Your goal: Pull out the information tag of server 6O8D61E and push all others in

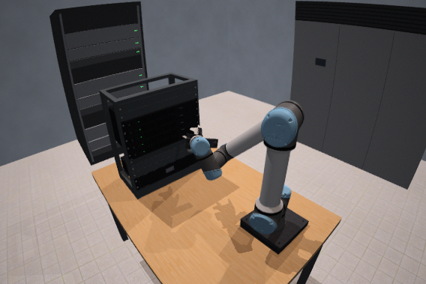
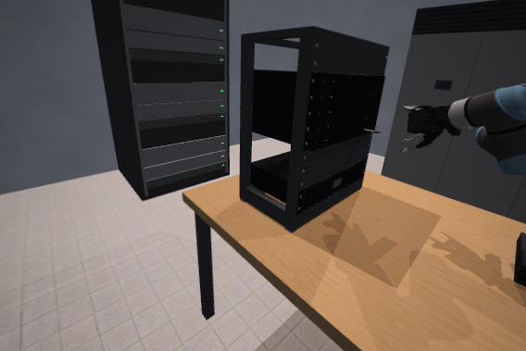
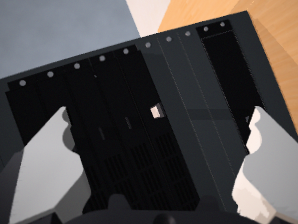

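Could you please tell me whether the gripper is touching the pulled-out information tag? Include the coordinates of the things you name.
Apart: the exterior view shows open space between the gripper [image 2: 408, 129] [image 3: 161, 109] and the tag [image 2: 371, 131] [image 3: 156, 111].
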You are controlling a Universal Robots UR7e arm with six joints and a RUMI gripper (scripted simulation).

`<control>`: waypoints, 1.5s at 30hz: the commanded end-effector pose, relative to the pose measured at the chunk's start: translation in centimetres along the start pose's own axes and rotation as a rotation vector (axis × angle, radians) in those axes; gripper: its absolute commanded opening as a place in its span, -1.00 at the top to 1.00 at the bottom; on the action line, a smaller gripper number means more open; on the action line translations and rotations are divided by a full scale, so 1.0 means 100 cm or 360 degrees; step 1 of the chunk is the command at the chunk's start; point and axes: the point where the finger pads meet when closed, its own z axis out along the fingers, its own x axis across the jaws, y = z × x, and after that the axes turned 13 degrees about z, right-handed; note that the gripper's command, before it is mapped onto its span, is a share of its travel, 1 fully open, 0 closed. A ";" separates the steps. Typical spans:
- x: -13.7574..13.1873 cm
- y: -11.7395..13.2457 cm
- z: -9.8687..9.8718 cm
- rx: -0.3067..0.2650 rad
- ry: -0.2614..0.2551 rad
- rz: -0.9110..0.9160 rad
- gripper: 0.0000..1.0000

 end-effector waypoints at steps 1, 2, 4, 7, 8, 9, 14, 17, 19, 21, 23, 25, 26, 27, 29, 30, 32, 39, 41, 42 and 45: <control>-0.001 0.000 -0.001 0.0001 -0.0002 -0.0021 -1.00; -0.001 0.000 -0.001 0.0001 -0.0002 -0.0026 -1.00; -0.001 0.000 -0.001 0.0002 -0.0003 -0.0035 -1.00; -0.002 0.000 -0.001 0.0003 -0.0003 -0.0049 -1.00; -0.002 0.000 -0.001 0.0004 -0.0003 -0.0054 -1.00; -0.002 0.000 -0.001 0.0004 -0.0003 -0.0054 -1.00; -0.002 0.000 -0.002 0.0005 -0.0004 -0.0072 -1.00; -0.003 0.001 -0.002 0.0007 -0.0005 -0.0086 -1.00; -0.003 0.001 -0.002 0.0007 -0.0005 -0.0094 -1.00; -0.003 0.001 -0.002 0.0008 -0.0005 -0.0103 -1.00; -0.003 0.001 -0.002 0.0009 -0.0006 -0.0112 -1.00; -0.004 0.001 -0.003 0.0010 -0.0006 -0.0121 -1.00; -0.004 0.001 -0.003 0.0010 -0.0006 -0.0121 -1.00; -0.004 0.001 -0.003 0.0010 -0.0006 -0.0121 -1.00; -0.004 0.001 -0.003 0.0010 -0.0006 -0.0129 -1.00; -0.004 0.001 -0.003 0.0011 -0.0007 -0.0133 -1.00; -0.004 0.001 -0.003 0.0011 -0.0007 -0.0142 -1.00; -0.005 0.001 -0.004 0.0014 -0.0008 -0.0171 -1.00; -0.005 0.001 -0.004 0.0015 -0.0008 -0.0179 -1.00; -0.005 0.001 -0.004 0.0015 -0.0008 -0.0183 -1.00; -0.005 0.001 -0.004 0.0015 -0.0009 -0.0187 -1.00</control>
